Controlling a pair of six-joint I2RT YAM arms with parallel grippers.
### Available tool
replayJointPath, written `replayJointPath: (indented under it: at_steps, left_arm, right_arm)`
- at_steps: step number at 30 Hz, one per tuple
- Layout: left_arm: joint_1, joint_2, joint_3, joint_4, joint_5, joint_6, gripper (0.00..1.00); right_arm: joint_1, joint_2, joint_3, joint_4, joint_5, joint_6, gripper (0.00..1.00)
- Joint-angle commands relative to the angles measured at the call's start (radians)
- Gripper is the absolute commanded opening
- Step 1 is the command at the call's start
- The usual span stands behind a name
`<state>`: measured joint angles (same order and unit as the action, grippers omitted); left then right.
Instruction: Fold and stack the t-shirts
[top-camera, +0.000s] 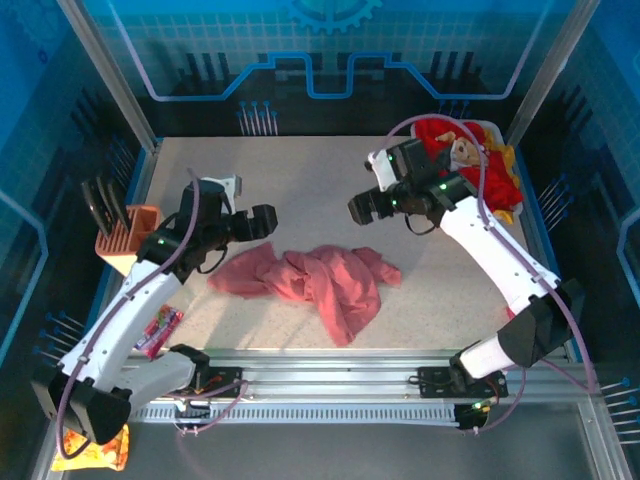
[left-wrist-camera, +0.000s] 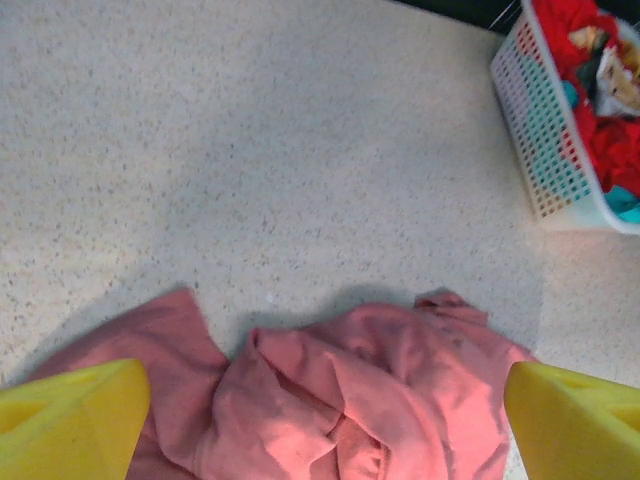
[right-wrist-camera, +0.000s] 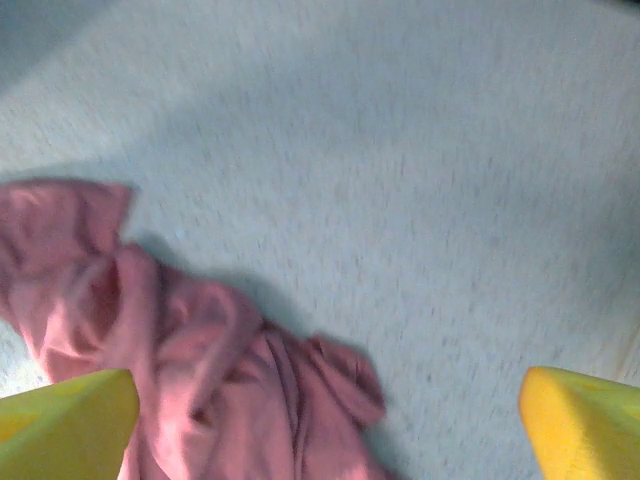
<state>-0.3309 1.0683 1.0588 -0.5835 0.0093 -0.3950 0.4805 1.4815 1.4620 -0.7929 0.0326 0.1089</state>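
A pale speckled tabletop (top-camera: 300, 185) carries everything. At its left edge stands one orange ribbed rack (top-camera: 128, 238). The left gripper (top-camera: 262, 222) hangs with jaws spread and empty, near one crumpled rose-pink t-shirt (top-camera: 318, 283) lying mid-table. The right gripper (top-camera: 362, 208) is likewise released, holding nothing. Far right, one white perforated basket (left-wrist-camera: 545, 140) holds bunched red, yellow and teal t-shirts (top-camera: 440, 135).

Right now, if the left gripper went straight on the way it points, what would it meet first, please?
Probably the crumpled pink t-shirt, lying just ahead of the open left gripper; depth is unclear.
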Motion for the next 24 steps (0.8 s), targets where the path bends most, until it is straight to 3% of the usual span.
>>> replayJointPath:
  at_steps: [1,8,9,11,15,21,24]
  left_arm:
    - [0.007,0.04,-0.056,-0.036,0.072,-0.04,0.92]
    - [0.007,0.147,-0.087,-0.085,0.006,-0.059,0.92]
    - [0.009,0.163,-0.083,-0.097,-0.013,-0.065,0.92]
    - [0.013,0.195,-0.073,-0.129,-0.057,-0.085,0.9]
    - [0.04,0.278,-0.076,-0.086,-0.079,-0.088,0.83]
    - [0.049,0.5,0.018,-0.077,-0.164,-0.049,0.71]
    - [0.047,0.581,0.047,-0.082,-0.231,-0.051,0.69]
  right_arm:
    - [0.004,-0.047,-0.076,-0.021,-0.072,0.055,1.0]
    - [0.198,-0.11,-0.277,-0.048,-0.07,0.17,1.0]
    - [0.237,-0.117,-0.304,-0.046,-0.066,0.201,0.95]
    - [0.338,-0.122,-0.35,-0.033,-0.022,0.26,0.91]
    - [0.549,-0.127,-0.421,0.007,0.116,0.337,0.94]
    - [0.655,-0.042,-0.511,0.128,0.19,0.413,0.93]
    - [0.716,0.026,-0.504,0.158,0.286,0.43,0.84]
